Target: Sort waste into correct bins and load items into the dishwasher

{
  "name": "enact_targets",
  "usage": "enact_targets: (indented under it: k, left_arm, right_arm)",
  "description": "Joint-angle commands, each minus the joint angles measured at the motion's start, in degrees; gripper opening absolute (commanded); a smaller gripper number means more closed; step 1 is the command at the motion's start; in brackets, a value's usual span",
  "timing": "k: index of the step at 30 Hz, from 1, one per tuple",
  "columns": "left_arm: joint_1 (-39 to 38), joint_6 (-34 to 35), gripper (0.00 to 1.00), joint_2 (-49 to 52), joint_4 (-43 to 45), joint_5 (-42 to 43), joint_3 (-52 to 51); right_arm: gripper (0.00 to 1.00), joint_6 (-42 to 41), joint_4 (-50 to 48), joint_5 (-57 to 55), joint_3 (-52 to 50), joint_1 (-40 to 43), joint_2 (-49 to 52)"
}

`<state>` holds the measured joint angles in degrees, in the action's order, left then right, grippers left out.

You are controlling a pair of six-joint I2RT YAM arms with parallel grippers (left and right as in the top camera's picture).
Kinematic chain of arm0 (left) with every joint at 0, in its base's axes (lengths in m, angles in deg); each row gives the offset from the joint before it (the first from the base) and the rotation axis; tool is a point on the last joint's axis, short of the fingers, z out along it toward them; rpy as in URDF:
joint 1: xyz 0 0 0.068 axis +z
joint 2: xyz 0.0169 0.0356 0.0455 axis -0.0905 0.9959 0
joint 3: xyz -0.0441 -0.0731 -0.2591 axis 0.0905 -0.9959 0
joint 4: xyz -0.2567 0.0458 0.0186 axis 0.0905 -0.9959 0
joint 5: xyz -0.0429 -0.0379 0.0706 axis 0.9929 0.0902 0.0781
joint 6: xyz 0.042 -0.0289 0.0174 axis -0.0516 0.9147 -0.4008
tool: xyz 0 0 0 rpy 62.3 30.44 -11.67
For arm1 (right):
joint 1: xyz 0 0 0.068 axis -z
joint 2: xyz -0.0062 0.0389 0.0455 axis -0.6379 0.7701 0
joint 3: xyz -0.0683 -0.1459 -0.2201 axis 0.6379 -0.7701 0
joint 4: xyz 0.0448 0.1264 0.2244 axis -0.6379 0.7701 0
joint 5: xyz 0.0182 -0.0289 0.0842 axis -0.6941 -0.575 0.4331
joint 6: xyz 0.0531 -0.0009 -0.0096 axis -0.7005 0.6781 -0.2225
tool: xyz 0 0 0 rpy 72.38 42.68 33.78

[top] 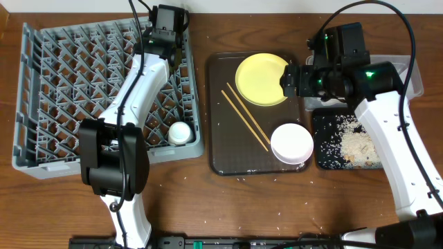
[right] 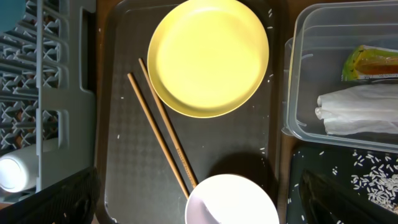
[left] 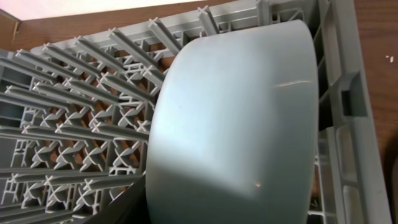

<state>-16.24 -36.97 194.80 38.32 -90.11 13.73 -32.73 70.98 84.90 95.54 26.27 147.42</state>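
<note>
My left gripper (top: pixel 159 45) is over the far right corner of the grey dish rack (top: pixel 48 104). It is shut on the light blue bowl (left: pixel 236 124), which stands on edge among the pegs; the arm hides the bowl from overhead. The small white cup (top: pixel 180 133) lies in the rack's near right corner. My right gripper (top: pixel 291 80) is open and empty above the yellow plate (top: pixel 261 79). The chopsticks (top: pixel 244 116) and the white bowl (top: pixel 291 143) lie on the brown tray. The clear tub (right: pixel 298 74) holds the yellow-green wrapper (right: pixel 373 62) and the white wrapper (right: pixel 360 109).
The dark brown serving tray (top: pixel 221 145) lies between the rack and the bins. The black tray (top: pixel 325 149) at its right holds rice scraps (top: pixel 358 144). Loose rice grains dot the brown tray and the table's front. My right arm covers most of the clear tub from overhead.
</note>
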Motion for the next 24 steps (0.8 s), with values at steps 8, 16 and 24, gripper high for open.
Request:
enact_targets:
  k: [8, 16, 24]
  left_arm:
    - [-2.56, 2.25, 0.47, -1.57, -2.12, -0.66, -0.96]
    - [-3.54, 3.52, 0.86, -1.57, -3.34, -0.68, -0.96]
    - [-3.56, 3.54, 0.98, -3.06, -3.19, 0.11, -0.02]
  right_arm:
    - [0.99, -0.33, 0.07, -0.17, -0.09, 0.13, 0.17]
    - [0.99, -0.33, 0.07, -0.17, -0.09, 0.11, 0.17]
    - [0.99, -0.33, 0.07, -0.17, -0.11, 0.11, 0.17]
